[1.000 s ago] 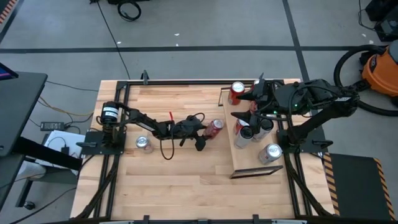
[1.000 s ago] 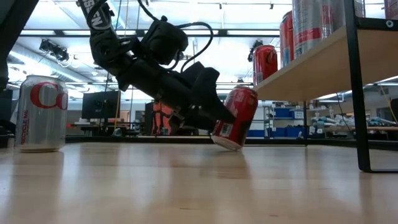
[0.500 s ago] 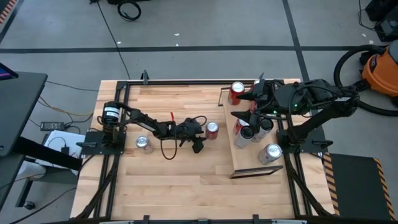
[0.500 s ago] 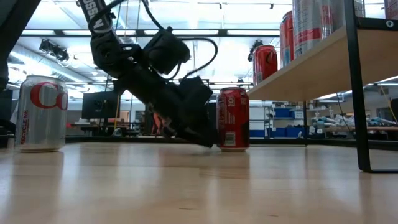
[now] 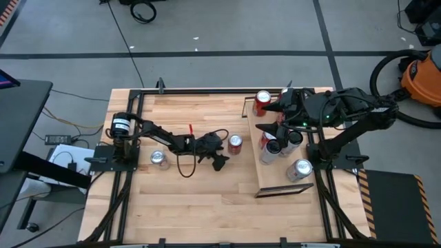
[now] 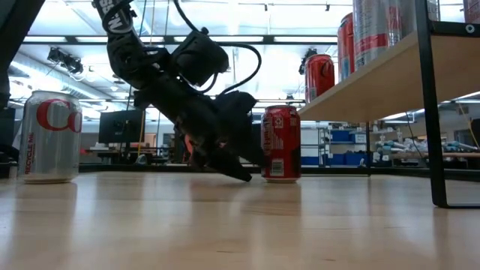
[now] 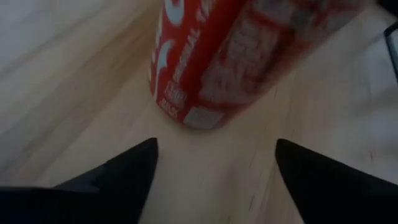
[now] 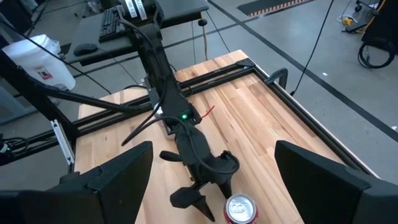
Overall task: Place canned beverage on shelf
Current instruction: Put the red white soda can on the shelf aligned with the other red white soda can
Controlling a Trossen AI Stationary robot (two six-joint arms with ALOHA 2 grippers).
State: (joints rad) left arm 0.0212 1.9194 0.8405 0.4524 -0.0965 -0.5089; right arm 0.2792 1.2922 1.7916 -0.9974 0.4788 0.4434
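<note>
Left gripper [image 5: 222, 153] open, low beside upright red cola can [image 5: 235, 142] (not touching), mid-tabletop [image 5: 193, 193]. Right gripper [image 5: 269, 118] open above shelf [image 5: 286, 184].

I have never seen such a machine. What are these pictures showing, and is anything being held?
It is a robot with two dark arms at a wooden table. One picture looks down from above, one looks level across the tabletop, and two come from cameras on the wrists. The left gripper is open beside an upright red can and holds nothing. The right gripper waits, open and empty, over the shelf, a raised light-wood board that already carries several cans. A silver can stands on the table near the left arm's base.
</note>
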